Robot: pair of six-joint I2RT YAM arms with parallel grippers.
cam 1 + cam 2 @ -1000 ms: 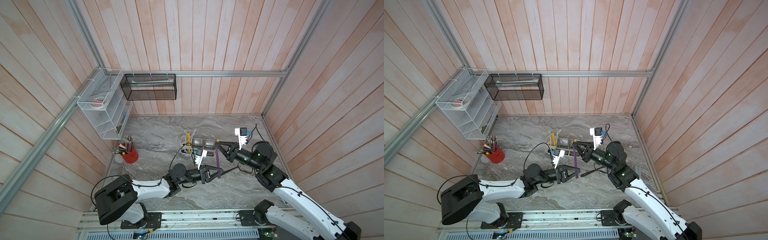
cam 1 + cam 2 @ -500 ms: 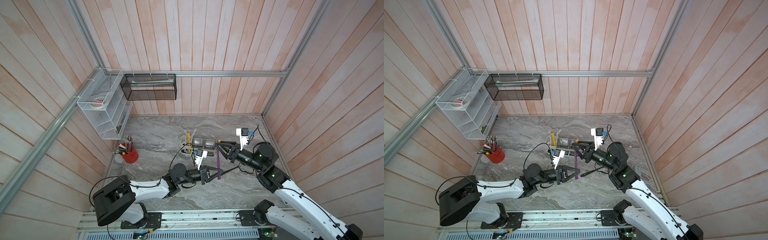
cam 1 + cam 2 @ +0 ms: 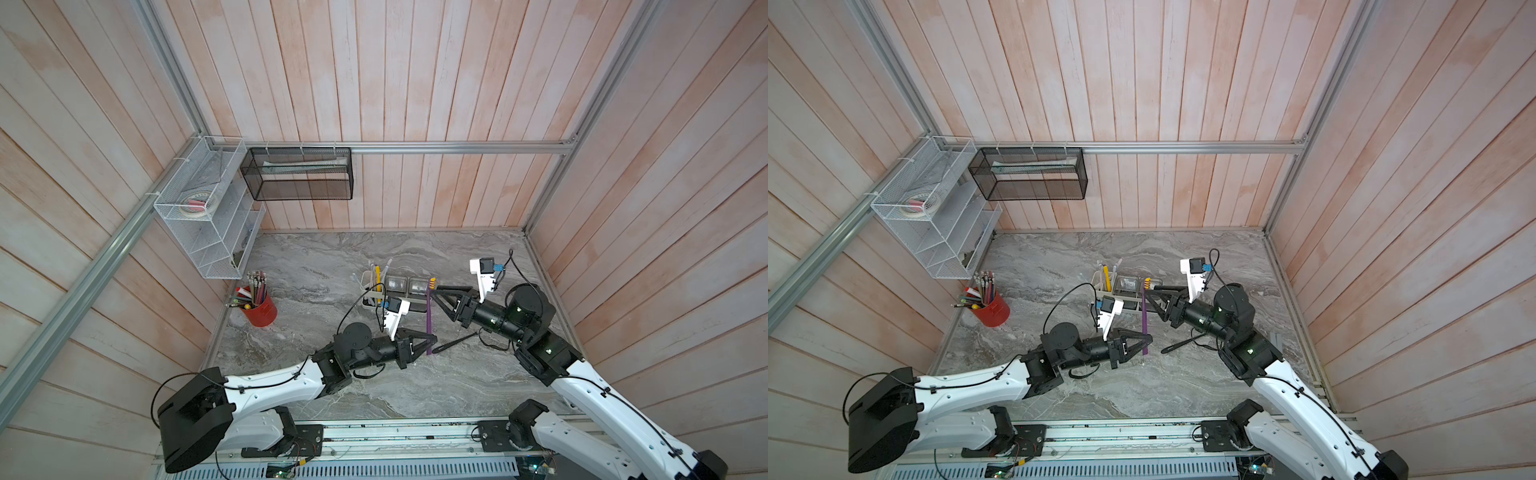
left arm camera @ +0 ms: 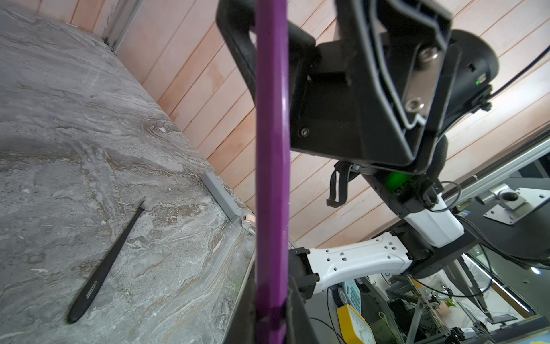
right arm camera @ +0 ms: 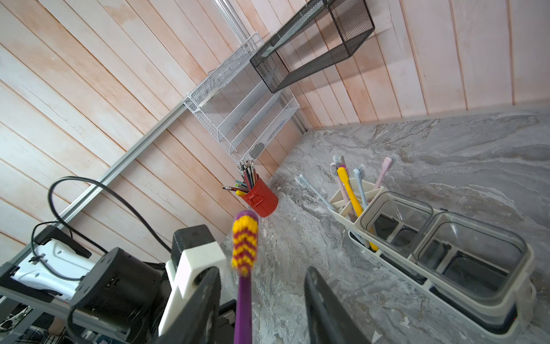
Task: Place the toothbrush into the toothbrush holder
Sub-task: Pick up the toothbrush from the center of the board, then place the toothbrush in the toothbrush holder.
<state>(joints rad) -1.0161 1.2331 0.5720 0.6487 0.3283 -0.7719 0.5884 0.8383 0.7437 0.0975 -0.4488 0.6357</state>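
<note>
Grey marble counter (image 3: pixel 316 266), wood walls. Purple toothbrush (image 3: pixel 429 322) up in air, bottom end pinched tight by left pincer (image 3: pixel 432 340). Right pincer (image 5: pixel 265 297) wide around brush top. Toothbrush holder (image 3: pixel 365 291) near. Brush not in slot yet.

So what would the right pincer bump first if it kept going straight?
Probably the purple plastic toothbrush, standing between the fingers of the open right pincer; the shut left pincer holds its lower end. Past that, depth is unclear.

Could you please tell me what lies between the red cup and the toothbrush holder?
Bare table, as the right wrist view shows; only a pale toothbrush leaning out of the holder overhangs it, towards the cup.
</note>
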